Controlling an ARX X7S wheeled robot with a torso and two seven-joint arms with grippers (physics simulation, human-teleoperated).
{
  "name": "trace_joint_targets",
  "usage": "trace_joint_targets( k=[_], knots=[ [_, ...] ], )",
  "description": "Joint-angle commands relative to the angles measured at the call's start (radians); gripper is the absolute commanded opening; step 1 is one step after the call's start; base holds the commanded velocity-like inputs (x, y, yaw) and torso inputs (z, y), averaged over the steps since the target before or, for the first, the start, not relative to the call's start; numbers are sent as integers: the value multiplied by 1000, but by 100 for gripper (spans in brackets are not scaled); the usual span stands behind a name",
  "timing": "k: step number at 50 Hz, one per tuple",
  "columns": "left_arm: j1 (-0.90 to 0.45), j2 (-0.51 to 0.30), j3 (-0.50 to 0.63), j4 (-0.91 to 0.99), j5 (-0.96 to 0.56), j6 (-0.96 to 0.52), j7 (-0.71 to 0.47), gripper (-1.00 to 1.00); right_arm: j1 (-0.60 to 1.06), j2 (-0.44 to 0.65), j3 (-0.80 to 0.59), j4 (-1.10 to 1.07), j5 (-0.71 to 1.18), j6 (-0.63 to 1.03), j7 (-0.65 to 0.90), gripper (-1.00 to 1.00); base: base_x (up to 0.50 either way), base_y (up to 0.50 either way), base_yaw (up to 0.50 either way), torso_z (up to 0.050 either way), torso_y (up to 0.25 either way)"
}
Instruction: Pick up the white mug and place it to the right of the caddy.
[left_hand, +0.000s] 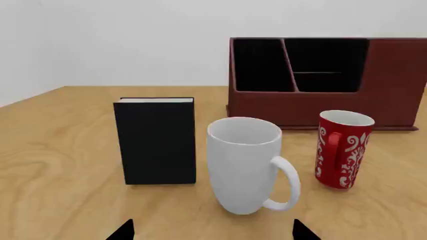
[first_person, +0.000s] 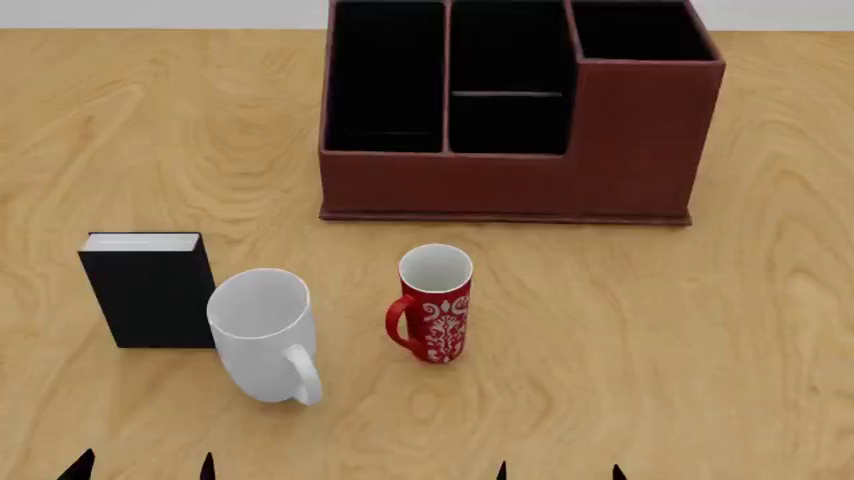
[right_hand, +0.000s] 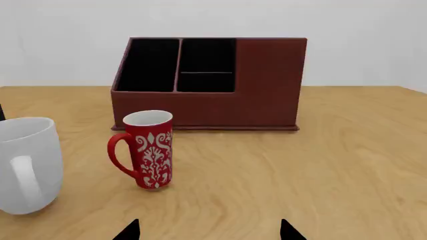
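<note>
The white mug (first_person: 263, 335) stands upright on the wooden table, handle toward the front right, beside a black book. It also shows in the left wrist view (left_hand: 245, 164) and the right wrist view (right_hand: 25, 163). The reddish-brown caddy (first_person: 514, 185) stands at the back middle; it also shows in the left wrist view (left_hand: 373, 100) and the right wrist view (right_hand: 267, 85). My left gripper (first_person: 143, 468) is open and empty, just in front of the white mug. My right gripper (first_person: 558, 472) is open and empty, at the front edge, right of the mugs.
A red mug with white floral pattern (first_person: 434, 303) stands right of the white mug, in front of the caddy. A small black book (first_person: 147, 290) stands upright touching or nearly touching the white mug's left side. Bare wooden table (first_person: 761, 330) lies right of the caddy.
</note>
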Motion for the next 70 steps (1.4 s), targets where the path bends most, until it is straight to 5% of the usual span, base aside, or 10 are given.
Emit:
trace_joint_targets(
  k=[1, 14, 19, 25, 27, 29, 31, 32, 35, 70],
  knots=[
    [1, -25, 29, 6, -25, -5, -29, 100, 1, 12, -16, -1, 12, 1, 16, 100, 0, 0, 0, 0, 0],
    [1, -71, 76, 140, -38, -77, -55, 100, 18, 61, -71, -105, 29, 129, 66, 100, 0, 0, 0, 0, 0],
    [-263, -124, 33, 750, -110, -667, -36, 100, 254, 151, -79, -611, 5, 596, 77, 100, 0, 0, 0, 0, 0],
    [-564, -186, 42, 1042, -95, -1078, -75, 100, 583, 132, 65, -898, 178, 1085, 36, 100, 0, 0, 0, 0, 0],
    [-683, -262, 26, 1047, -253, -1143, -199, 100, 693, 123, 107, -944, 219, 1231, 25, 100, 0, 0, 0, 0, 0],
    [-797, -467, -3, 1047, -553, -1135, -499, 100, 768, 134, 107, -976, 228, 1301, 30, 100, 0, 0, 0, 0, 0],
    [-880, -557, -10, 1046, -853, -1129, -769, 100, 840, 128, 126, -999, 246, 1384, 26, 100, 0, 0, 0, 0, 0],
    [-904, -569, -20, 1045, -1003, -1132, -807, 100, 868, 127, 129, -1003, 248, 1408, 31, 100, 0, 0, 0, 0, 0],
    [-939, -605, -22, 1043, -1108, -1109, -876, 100, 921, 119, 143, -1020, 259, 1446, 33, 100, 0, 0, 0, 0, 0],
    [-843, -671, -8, 1014, -1046, -925, -822, 100, 919, 132, 159, -1008, 338, 1417, 73, 100, 0, 0, 0, 0, -50]
  ],
)
